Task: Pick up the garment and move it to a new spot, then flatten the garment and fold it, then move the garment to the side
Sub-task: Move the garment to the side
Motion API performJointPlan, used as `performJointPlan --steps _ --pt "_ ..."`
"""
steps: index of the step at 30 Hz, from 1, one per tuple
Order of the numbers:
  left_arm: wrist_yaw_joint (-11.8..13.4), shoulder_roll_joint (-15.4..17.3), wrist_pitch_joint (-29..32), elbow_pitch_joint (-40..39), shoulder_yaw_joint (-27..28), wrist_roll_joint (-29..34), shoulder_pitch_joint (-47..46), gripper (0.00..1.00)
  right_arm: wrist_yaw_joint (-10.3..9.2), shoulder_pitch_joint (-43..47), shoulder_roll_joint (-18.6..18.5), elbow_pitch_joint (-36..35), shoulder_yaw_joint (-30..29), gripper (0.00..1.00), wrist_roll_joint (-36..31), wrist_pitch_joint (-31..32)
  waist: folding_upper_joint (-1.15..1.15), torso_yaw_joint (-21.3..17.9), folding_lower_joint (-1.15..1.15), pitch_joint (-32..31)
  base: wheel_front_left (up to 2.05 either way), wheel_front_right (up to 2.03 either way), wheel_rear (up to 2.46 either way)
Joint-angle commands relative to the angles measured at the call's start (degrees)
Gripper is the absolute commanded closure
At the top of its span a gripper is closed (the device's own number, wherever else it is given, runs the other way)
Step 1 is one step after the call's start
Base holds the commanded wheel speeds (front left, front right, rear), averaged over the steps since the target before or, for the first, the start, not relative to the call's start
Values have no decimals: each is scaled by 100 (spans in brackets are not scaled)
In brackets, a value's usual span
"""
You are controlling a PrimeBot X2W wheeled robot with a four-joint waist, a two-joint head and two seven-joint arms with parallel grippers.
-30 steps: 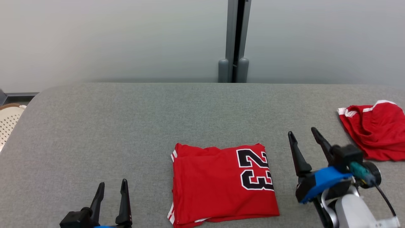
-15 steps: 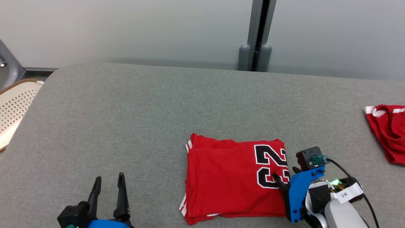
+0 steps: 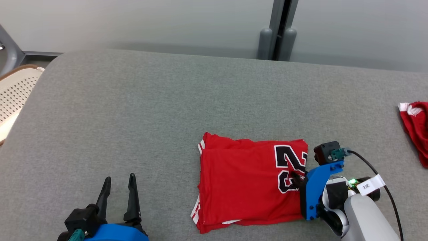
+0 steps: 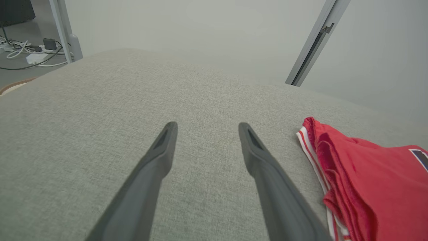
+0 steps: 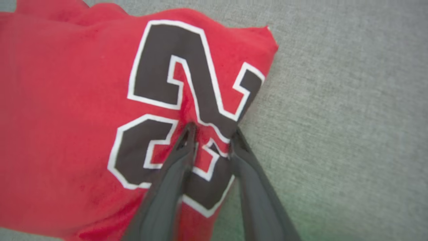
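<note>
Bare grey tabletop point(image 3: 133, 117) spans the frame's left and upper half, open for passage. The folded red jersey point(image 3: 247, 187) at lower centre, the right claw point(image 5: 213, 131) on its right edge, and another red garment point(image 3: 416, 127) at far right block the way.

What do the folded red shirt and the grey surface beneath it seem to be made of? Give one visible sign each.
Folded red shirt: probably thin, matte knit fabric; it lies in soft layers with wrinkled edges. Grey surface: seemingly matte woven upholstery cloth; a fine flecked weave shows, and its corner is rounded like padding.
</note>
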Motion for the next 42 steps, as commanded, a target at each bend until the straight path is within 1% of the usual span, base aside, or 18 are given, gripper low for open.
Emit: performJointPlan --steps 1,4,8,14,18,21,24,27,31,34,38,42 --pt "-37 -32 -24 8 21 44 -96 0 0 -86 -47 65 27 100 42 -65 0 -40 0 33 0 0 0" --pt "-53 -42 -24 4 38 93 -169 0 -1 -292 -146 21 65 100 84 -311 0 -192 0 125 0 0 0" --pt "-86 -47 -24 -40 55 155 -229 0 -1 -533 -293 -76 80 100 130 -534 0 -509 0 254 0 0 0" --pt "-133 13 -25 -144 39 264 -377 0 0 -821 -697 -366 -57 100 110 -652 0 -1196 0 495 0 0 0" --pt "-134 102 5 -222 4 333 -481 0 1 -888 -869 -588 -230 100 91 -724 0 -1750 0 687 0 0 0" --pt "-129 177 78 -291 -30 380 -565 0 -1 -881 -881 -730 -351 100 98 -788 0 -2161 0 838 0 0 0" --pt "-123 270 174 -387 -61 434 -640 0 1 -846 -796 -842 -400 100 94 -880 0 -2528 0 979 0 0 0" --pt "-129 329 265 -464 -109 472 -711 0 0 -812 -724 -883 -375 100 102 -960 0 -2766 0 1062 0 0 0" --pt "-101 338 361 -548 -174 498 -726 0 1 -938 -603 -814 -373 100 100 -1023 0 -2876 0 1073 0 0 0" --pt "-133 342 397 -560 -234 498 -708 0 1 -1179 -638 -743 -314 100 36 -1017 0 -2824 0 1034 0 0 0" --pt "-108 306 377 -543 -282 477 -663 0 0 -1558 -798 -611 -425 100 103 -823 0 -2604 0 968 0 0 0" --pt "-98 294 364 -543 -318 471 -623 0 0 -1919 -1214 -523 -783 100 -10 -632 0 -2273 0 959 0 0 0"
